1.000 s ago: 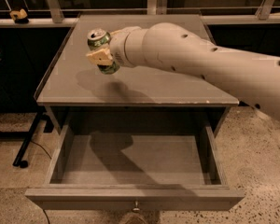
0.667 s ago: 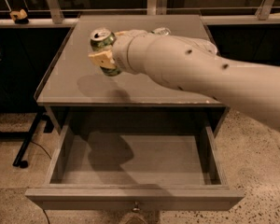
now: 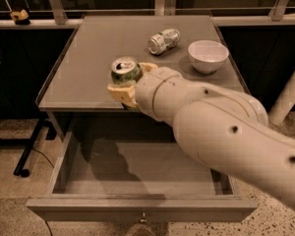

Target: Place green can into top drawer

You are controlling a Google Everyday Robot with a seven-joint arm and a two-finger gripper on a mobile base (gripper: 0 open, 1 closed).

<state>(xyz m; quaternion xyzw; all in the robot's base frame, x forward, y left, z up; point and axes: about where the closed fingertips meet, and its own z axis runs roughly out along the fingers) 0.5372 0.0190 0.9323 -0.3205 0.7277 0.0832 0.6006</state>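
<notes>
Can in the grip, drawer open below

Camera view: you had the gripper [image 3: 130, 81] at the front edge of the table [image 3: 83, 58]. Its fingers [image 3: 119, 92] were closed around the green can [image 3: 126, 71], which was held upright just above the tabletop. The top drawer [image 3: 88, 214] stood open and bare. The step in hand looked like the carry. Your next move probably called for coming forward over the drawer, lowering and letting go. The arm hid the drawer's right rear corner.
</notes>
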